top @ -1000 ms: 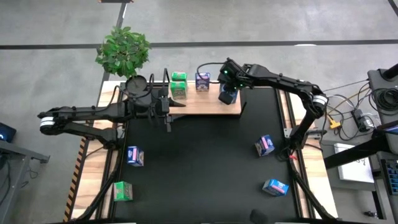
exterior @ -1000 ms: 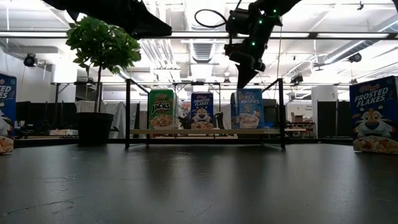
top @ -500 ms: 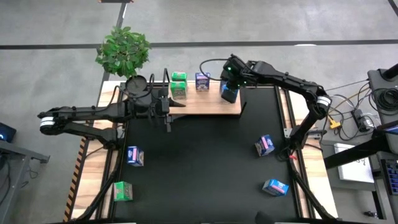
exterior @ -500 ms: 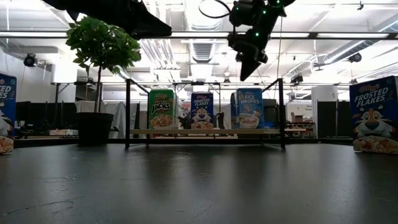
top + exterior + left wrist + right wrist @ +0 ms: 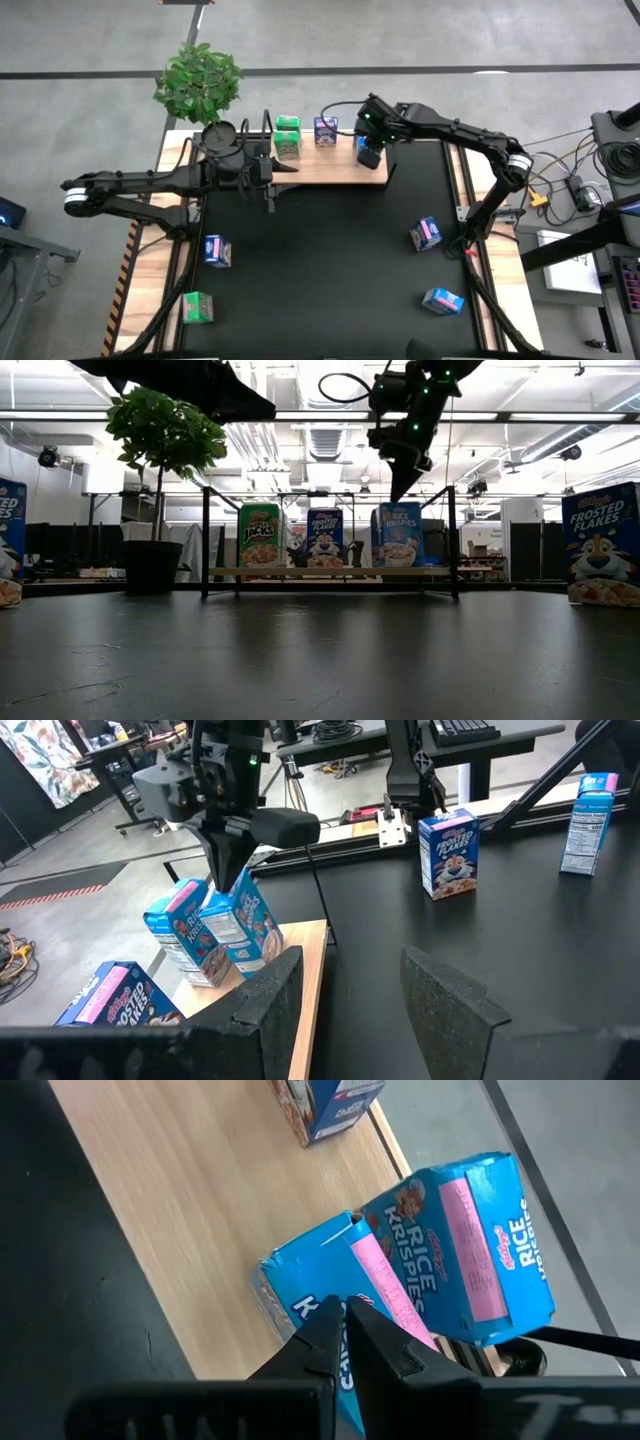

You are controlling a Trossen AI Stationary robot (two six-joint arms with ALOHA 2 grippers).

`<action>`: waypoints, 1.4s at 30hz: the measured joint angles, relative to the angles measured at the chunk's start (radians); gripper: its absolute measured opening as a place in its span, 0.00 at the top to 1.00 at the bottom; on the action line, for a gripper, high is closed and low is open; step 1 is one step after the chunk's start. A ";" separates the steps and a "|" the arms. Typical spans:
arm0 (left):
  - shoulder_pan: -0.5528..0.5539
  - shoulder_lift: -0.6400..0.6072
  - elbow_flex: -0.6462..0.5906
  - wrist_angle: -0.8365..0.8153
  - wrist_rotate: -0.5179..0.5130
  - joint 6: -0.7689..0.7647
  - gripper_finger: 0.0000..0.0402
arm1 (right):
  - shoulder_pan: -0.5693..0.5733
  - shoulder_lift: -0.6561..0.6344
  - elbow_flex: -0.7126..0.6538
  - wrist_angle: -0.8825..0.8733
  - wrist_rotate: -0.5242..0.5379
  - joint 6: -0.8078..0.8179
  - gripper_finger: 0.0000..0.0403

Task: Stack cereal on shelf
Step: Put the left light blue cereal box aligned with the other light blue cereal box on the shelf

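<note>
Currently the right gripper [image 5: 369,152], fingers pressed together and empty, hovers directly above two blue cereal boxes [image 5: 400,1295] at the shelf's [image 5: 335,170] right end. Left gripper [image 5: 271,178], half spread, waits at the shelf's left end.

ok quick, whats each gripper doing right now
Left gripper: open, holding nothing, beside the shelf.
Right gripper: shut, empty, above the Rice Krispies cartons.

My view: shelf [image 5: 330,170] light wood; cereal cartons [image 5: 440,1270] blue, pink-white print; three cartons [image 5: 260,535] green; table [image 5: 320,270] black
</note>
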 joint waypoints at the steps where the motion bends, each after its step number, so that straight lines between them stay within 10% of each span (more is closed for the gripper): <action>1: 0.000 0.000 0.000 0.000 0.000 0.000 0.62 | 0.000 0.000 -0.003 0.007 0.000 0.001 0.97; 42: 0.000 0.000 0.000 0.000 0.000 0.000 0.62 | 0.000 -0.006 -0.001 0.045 0.000 0.111 0.97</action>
